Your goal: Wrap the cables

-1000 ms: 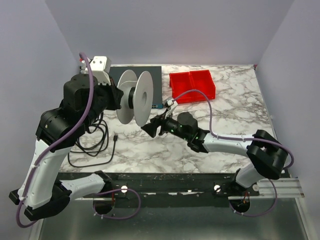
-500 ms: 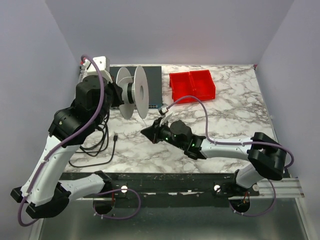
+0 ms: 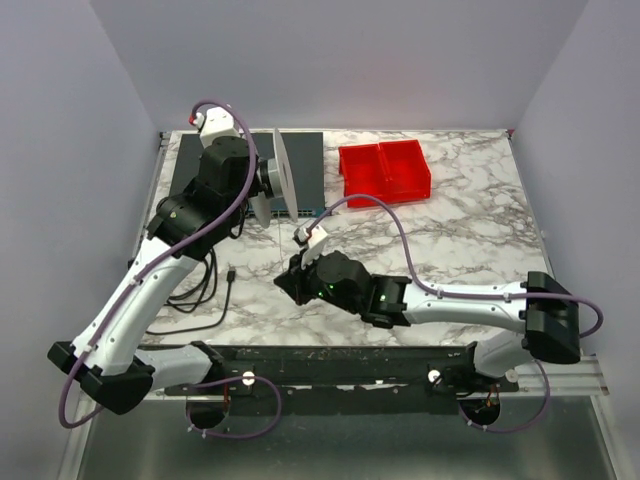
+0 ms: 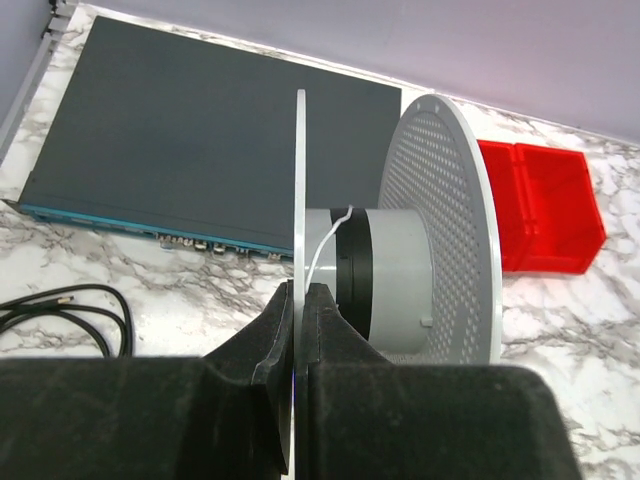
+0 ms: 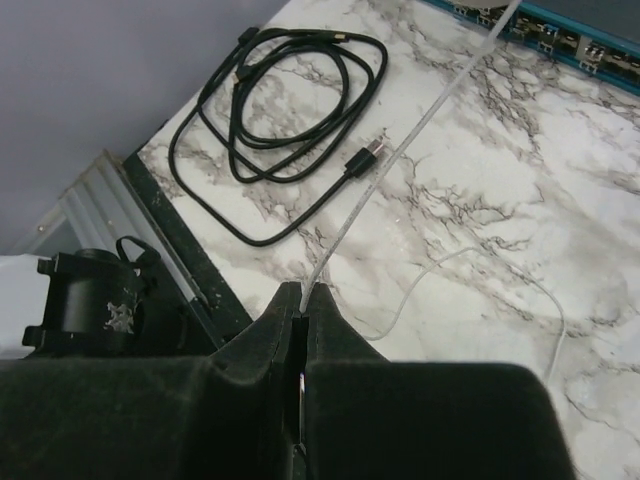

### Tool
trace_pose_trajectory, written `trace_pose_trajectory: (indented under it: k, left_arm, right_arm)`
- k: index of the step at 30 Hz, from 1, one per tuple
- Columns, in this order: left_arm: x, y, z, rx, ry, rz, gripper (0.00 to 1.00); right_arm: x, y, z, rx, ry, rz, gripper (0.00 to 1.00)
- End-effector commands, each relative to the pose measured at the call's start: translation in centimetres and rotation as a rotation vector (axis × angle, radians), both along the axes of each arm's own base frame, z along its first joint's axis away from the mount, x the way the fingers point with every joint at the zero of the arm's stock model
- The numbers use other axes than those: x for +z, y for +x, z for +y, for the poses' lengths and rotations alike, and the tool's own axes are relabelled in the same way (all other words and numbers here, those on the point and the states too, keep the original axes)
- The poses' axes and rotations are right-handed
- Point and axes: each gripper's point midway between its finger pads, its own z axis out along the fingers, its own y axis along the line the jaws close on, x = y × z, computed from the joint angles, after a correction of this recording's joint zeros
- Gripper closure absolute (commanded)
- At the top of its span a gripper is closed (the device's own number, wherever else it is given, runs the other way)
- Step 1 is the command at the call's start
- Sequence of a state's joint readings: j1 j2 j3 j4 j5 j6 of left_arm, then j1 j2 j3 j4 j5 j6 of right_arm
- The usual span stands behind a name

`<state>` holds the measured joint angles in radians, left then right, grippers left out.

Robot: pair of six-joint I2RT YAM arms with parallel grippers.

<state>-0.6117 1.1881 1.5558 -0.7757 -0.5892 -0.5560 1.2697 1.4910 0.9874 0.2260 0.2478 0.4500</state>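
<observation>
From above, the left gripper [image 3: 264,190] held a spool [image 3: 284,172] near the bench's [image 3: 470,230] far-left corner. Left wrist: it was clamped shut on the spool's flange, with the cable [image 4: 322,248] running off the hub. Right wrist: the right gripper [image 5: 302,298] pinched the taut cable, toward the bench's near edge.

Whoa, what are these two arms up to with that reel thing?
They look to be winding wire onto a reel. The left end effector is clamped on one flange of a white spool. The right end effector pinches a thin white cable, which runs taut toward the spool, where a strand already sits on the hub. More of it lies slack on the marble table.
</observation>
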Motion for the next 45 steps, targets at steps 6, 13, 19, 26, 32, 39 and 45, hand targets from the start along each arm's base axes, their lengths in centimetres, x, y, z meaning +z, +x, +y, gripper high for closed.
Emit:
trace_pose_trajectory:
  k: [6, 13, 19, 26, 32, 39, 45]
  left_arm:
    - [0.3, 2.4, -0.7, -0.062, 0.093, -0.15, 1.0]
    - [-2.5, 0.4, -2.9, -0.264, 0.116, -0.152, 1.0]
    - [-3.5, -2.1, -4.7, -0.416, 0.146, -0.134, 1.0]
    - [-5.2, -3.7, -5.7, -0.487, 0.205, -0.093, 1.0]
    - [-5.4, -5.2, -6.3, -0.55, 0.2, -0.097, 1.0]
    - [-4.7, -7.0, -6.7, -0.64, 0.171, -0.136, 1.0]
    - [-3.9, -8.1, -7.1, -0.697, 0.15, -0.158, 1.0]
  right_arm:
    - [7.8, 1.3, -4.4, -0.097, -0.192, -0.217, 0.99]
    - [12.4, 3.9, -6.4, -0.201, -0.281, -0.377, 0.99]
    - [13.0, 6.3, -7.9, -0.299, -0.355, -0.449, 0.99]
    - [13.8, 7.6, -8.9, -0.369, -0.356, -0.488, 0.99]
    - [13.5, 9.7, -10.5, -0.415, -0.353, -0.464, 0.99]
    - [11.3, 13.3, -13.3, -0.441, -0.355, -0.382, 0.95]
    - [9.1, 15.3, -14.6, -0.46, -0.324, -0.305, 0.93]
